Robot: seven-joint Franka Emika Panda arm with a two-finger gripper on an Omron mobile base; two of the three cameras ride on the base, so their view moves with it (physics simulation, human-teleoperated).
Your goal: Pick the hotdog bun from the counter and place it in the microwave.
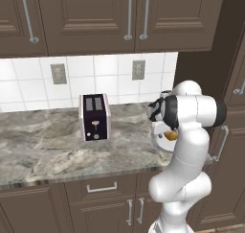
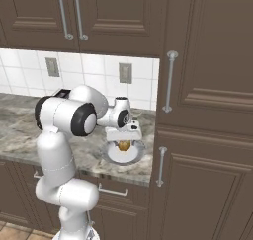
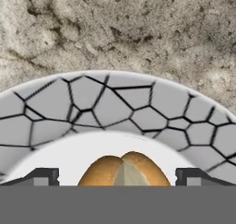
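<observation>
Bun (image 3: 123, 169): golden-brown, lying on the plate's pale centre; in the hand view its split end shows at the lower edge, a pale seam running down the middle between two rounded lobes. In the right base view (image 2: 123, 145) it is a small brown spot directly under the claw. The direction of its long axis cannot be told.
Plate (image 3: 106, 103): round, with a grey rim marked by dark crack-like lines and a plain white middle; it stands on the table near the right end of the slab (image 2: 123, 157).
Claw (image 3: 118, 176): spread wide, the two dark fingertips standing on either side of the bun with white plate showing between each tip and the bun; nothing grasped. In the right base view (image 2: 124, 139) it hangs just above the plate, pointing down.
Arm (image 1: 191, 112): white with dark joints, bent forward over the table's right end.
Table (image 1: 48, 145): grey marbled stone over dark brown drawers and doors.
Toaster (image 1: 94, 117): small, black with pale sides, upright on the table, well apart from the plate, to the left.
Wall (image 1: 95, 74): white tiles with two grey outlets, under dark brown upper cabinets.
Tall cabinet (image 2: 207, 110): dark brown, just right of the table's end, with grey bar handles.
</observation>
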